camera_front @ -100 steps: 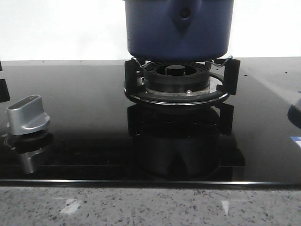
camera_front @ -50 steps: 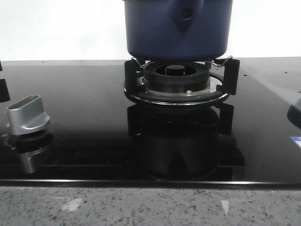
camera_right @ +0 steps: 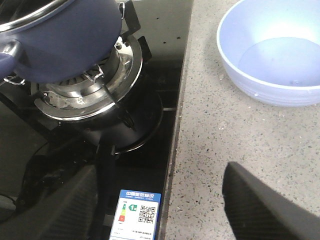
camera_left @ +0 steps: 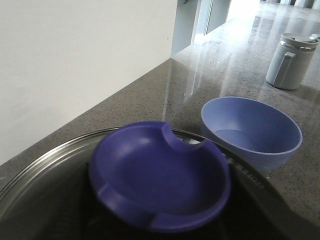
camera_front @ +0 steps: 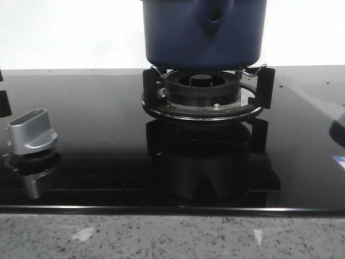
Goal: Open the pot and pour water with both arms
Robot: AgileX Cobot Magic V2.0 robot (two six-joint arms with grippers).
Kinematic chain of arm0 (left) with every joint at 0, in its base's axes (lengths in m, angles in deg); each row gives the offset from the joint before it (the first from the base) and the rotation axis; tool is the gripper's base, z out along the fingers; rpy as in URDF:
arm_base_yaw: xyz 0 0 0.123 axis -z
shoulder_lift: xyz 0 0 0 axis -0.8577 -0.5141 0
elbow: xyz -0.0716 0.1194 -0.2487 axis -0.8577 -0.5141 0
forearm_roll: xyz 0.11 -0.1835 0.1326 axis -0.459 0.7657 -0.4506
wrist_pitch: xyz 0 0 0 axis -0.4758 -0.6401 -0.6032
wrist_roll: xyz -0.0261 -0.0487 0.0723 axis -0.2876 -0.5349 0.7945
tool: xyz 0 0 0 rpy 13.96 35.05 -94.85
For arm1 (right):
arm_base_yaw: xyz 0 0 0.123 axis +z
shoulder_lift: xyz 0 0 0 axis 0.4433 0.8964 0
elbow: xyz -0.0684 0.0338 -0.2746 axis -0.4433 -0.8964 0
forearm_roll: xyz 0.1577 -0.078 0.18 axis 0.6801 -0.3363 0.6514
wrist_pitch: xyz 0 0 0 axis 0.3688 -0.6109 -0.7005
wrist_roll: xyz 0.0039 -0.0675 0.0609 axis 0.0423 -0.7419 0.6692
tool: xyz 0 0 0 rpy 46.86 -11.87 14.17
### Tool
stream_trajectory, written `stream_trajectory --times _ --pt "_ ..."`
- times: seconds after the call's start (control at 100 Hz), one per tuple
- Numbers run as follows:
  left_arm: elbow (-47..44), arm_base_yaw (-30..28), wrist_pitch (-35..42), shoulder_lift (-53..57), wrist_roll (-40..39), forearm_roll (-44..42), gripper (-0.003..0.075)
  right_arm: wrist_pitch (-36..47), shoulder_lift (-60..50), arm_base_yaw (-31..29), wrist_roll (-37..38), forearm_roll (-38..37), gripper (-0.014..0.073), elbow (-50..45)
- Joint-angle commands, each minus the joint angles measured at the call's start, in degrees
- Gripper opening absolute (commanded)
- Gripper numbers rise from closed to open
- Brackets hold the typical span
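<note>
Three views around one stove

Front camera sits low and close, facing the pot [camera_front: 204, 32]; both wrist cameras share the bowl [camera_left: 252, 131].

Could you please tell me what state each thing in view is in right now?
pot: upright on the burner prongs.
lid: close under the left wrist camera, blurred; whether it is gripped cannot be told.
bowl: upright on the counter, a little water inside.
knob: on the cooktop, untouched.
jug: upright, lid on.
right tool: open, empty.
</note>
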Motion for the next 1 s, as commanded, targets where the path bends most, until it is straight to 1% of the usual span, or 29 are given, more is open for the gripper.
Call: stream_trajectory --times 0.0,0.05,0.13,0.45,0.71,0.85,0.99 --pt "1.8 0.2 0.7 2.3 -0.6 2.8 0.0349 3.0 0.4 -0.5 -0.8 0.6 0.0476 2.0" --pt "1.8 0.2 0.7 2.3 -0.6 2.8 0.0319 3.0 0.4 -0.5 -0.8 0.6 0.0476 2.0" --pt "1.8 0.2 0.5 2.3 -0.6 2.8 0.0304 3.0 0.4 -0.5 -0.8 0.6 0.0476 2.0" --pt "2.0 -0.6 -0.3 5.4 -0.6 4.9 0.0304 3.4 0.4 -0.5 -0.8 -0.3 0.0476 2.0" --pt "2.0 -6.1 -0.8 11.7 -0.6 4.9 0.0304 3.8 1.3 -0.5 -0.3 -4.3 0.0476 2.2" --pt "2.0 -10.5 -1.0 15.1 -0.6 4.5 0.0304 3.8 5.0 -0.5 3.8 -8.6 0.0476 4.5" --pt "2.0 -15.4 -1.8 17.6 -1.1 4.0 0.0304 2.9 11.7 -0.5 11.4 -18.4 0.0475 9.1"
